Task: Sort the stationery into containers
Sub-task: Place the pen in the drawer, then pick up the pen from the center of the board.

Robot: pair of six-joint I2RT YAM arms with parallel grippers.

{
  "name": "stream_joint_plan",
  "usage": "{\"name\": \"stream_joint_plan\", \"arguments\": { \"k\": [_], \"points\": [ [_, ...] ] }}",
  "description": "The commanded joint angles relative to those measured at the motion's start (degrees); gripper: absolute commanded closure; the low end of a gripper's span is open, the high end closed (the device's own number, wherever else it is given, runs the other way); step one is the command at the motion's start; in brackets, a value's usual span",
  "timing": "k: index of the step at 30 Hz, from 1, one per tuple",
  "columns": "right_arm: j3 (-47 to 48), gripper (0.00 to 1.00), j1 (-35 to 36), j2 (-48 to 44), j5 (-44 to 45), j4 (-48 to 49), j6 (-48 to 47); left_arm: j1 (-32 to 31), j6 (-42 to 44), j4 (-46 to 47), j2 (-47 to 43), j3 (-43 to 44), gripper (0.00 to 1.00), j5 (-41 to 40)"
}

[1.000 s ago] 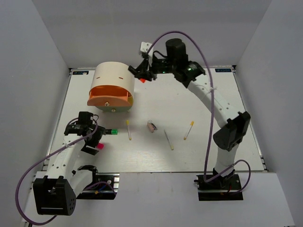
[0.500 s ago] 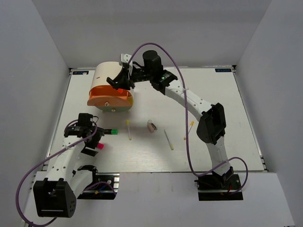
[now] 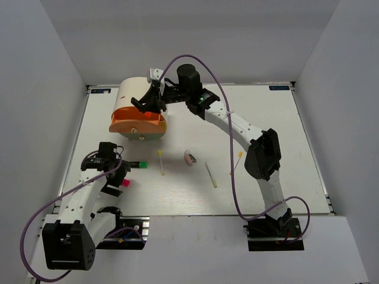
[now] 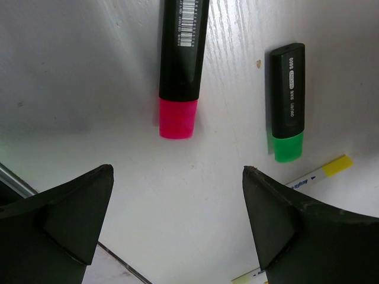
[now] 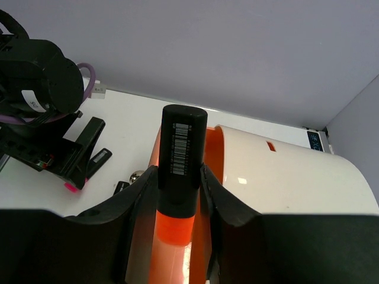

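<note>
highlighter [image 5: 181, 148] in right pincer [image 5: 179, 192], now over drawer [image 3: 127, 118]

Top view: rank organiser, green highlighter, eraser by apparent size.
1. Cream organiser, by far the largest.
2. Green-ended highlighter.
3. Eraser, only slightly smaller than the highlighter; a close call.

Ahead of the left gripper [image 4: 177, 170], the pink-ended highlighter [image 4: 180, 65] runs off the top edge of the wrist view, its far end unseen. Both fingers [image 4: 65, 213] are blurred dark wedges cut by the bottom edge, and a pale-yellow stick [image 4: 328, 170] slips behind one of them. Between the fingers [image 5: 103, 236] of the right gripper [image 5: 177, 177], the orange-ended highlighter [image 5: 182, 142] stays clear of the bottom edge, its lower end seen. Those fingers cover most of the orange drawer [image 5: 214, 155] beneath. The cream organiser [image 5: 296, 177] beyond is cut by the right edge. From above, the held highlighter's orange end can be made out.
</note>
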Motion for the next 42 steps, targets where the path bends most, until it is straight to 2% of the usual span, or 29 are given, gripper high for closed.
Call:
{"name": "stream_joint_plan", "arguments": {
  "k": [1,5,9,12,15,18,21,23,26,32,42],
  "points": [
    [1.0,0.65,0.6,1.0,-0.3,2.6,-0.9,0.3,-0.4,-0.2,-0.1,-0.2,0.0,-1.1],
    [1.0,0.56,0.7,2.2,0.5,1.8,-1.6,0.3,-0.4,-0.8,-0.7,0.4,0.0,-1.6],
    [1.1,0.41,0.8,2.4,0.8,0.9,-2.6,0.3,-0.4,-0.8,-1.3,0.4,0.0,-2.2],
    [1.0,0.4,0.8,2.0,0.9,0.9,-2.7,0.3,-0.4,-0.8,-1.3,0.4,0.0,-2.2],
    [0.8,0.4,0.6,0.8,0.9,1.1,-2.7,0.3,-0.4,-0.8,-1.3,0.4,0.0,-2.2],
    [-0.1,0.44,0.4,-2.6,1.5,1.6,-2.7,0.3,-0.4,-0.8,-1.3,0.4,0.0,-3.5],
    [-2.9,0.48,-0.4,-6.8,3.9,1.9,-2.9,0.3,-0.4,-0.8,0.0,0.4,0.06,-4.2],
    [-6.7,0.5,-1.2,-8.6,4.9,1.8,-3.3,0.3,-0.4,-0.8,1.5,0.4,0.15,-5.4],
    [-13.7,0.52,-2.8,-16.0,7.2,1.8,-4.0,0.3,-0.4,0.8,3.7,0.4,0.21,-6.0],
    [-28.5,0.52,-7.3,-26.6,11.1,3.1,-4.8,0.3,0.1,4.3,9.6,0.4,0.25,-7.2],
    [-43.7,0.5,-15.0,-37.1,11.6,4.3,-2.6,0.9,1.8,7.9,18.0,2.6,0.32,-8.5]
  ]
}}
